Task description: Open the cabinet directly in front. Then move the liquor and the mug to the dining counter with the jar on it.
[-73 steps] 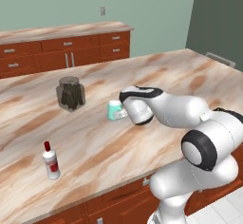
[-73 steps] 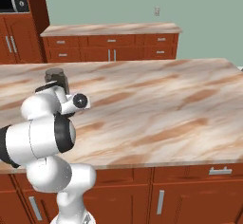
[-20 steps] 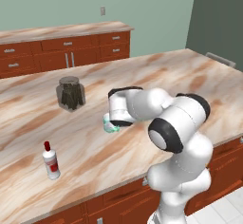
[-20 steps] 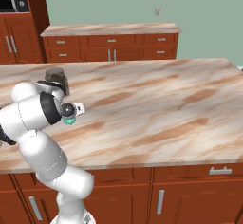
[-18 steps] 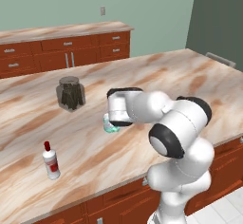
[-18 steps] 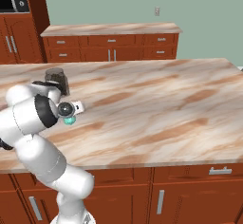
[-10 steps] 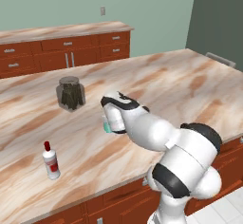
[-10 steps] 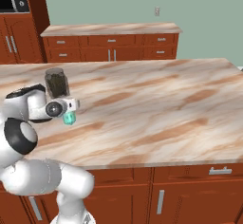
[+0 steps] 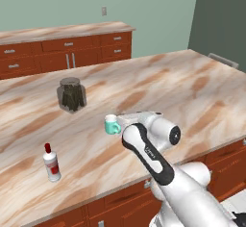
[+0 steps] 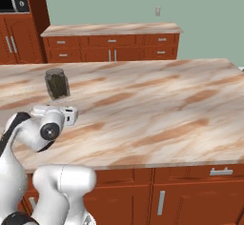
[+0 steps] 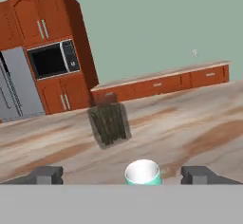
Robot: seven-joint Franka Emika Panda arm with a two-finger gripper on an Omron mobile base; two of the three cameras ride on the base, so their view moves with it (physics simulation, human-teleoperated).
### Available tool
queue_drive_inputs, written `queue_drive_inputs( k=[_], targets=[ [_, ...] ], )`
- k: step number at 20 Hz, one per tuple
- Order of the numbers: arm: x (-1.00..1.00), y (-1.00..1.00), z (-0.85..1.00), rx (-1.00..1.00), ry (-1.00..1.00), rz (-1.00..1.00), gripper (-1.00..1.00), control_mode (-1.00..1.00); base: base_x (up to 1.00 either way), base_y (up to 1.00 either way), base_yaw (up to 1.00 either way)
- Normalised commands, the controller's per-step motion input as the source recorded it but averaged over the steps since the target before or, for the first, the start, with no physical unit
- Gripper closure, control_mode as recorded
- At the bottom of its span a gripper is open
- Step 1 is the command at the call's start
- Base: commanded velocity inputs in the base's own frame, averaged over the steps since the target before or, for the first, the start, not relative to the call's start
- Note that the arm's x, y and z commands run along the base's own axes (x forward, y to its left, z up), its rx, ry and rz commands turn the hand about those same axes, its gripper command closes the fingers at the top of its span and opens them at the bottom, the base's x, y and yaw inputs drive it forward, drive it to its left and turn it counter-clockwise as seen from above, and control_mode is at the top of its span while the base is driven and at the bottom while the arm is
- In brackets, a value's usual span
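The bottle (image 9: pixel 51 162) stands upright on the desk (image 9: pixel 158 86), well apart from the jaws (image 11: pixel 123 174), near the desk's front edge. The jar (image 11: pixel 110 124) stands on the desk beyond the jaws, apart from them. The mug (image 11: pixel 143 172) sits upright on the desk beyond the two fingertips (image 11: pixel 46 174), touching neither. The jaws are spread wide and grip nothing. In the left base view the mug (image 9: pixel 113 124) stands just beside the wrist.
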Motion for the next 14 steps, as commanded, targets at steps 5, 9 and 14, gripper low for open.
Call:
queue_drive_inputs(
  k=[5,9,14],
  targets=[
    [-1.00,-0.84,0.04,0.19,-0.26,0.00,-1.00,-1.00,0.00,0.00,0.00],
    [-0.64,-0.58,-0.01,0.11,-0.15,-0.11,-1.00,-1.00,0.00,0.00,0.00],
    [-0.83,0.03,0.04,0.01,-0.25,0.02,-1.00,-1.00,0.00,0.00,0.00]
  ],
)
